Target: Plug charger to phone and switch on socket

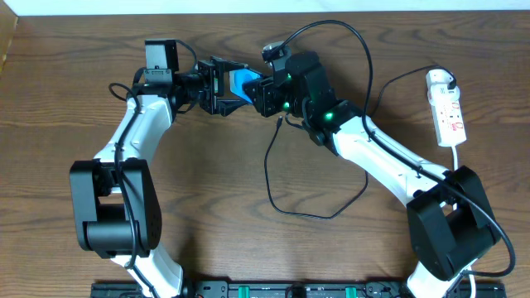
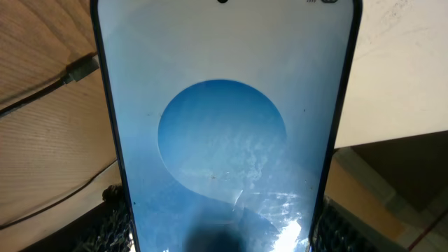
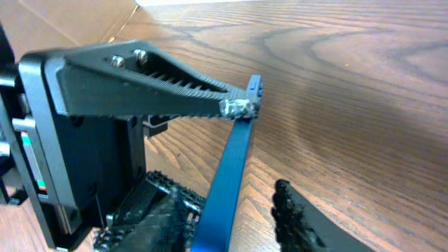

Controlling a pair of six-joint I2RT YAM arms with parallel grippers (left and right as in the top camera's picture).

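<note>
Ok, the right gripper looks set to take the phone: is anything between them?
Nothing visible. The phone stands edge-on between the open fingers of the right gripper; the left gripper holds it.

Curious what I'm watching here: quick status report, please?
Left tool gripping phone. Right tool open, astride phone's edge. Charger plug loose on table, not inserted. No obstruction seen.

No lettering is readable: the phone (image 2: 224, 140) screen, within the left end effector (image 1: 217, 86), shows only a blue disc; the socket (image 1: 448, 112) has illegibly small red marks.
</note>
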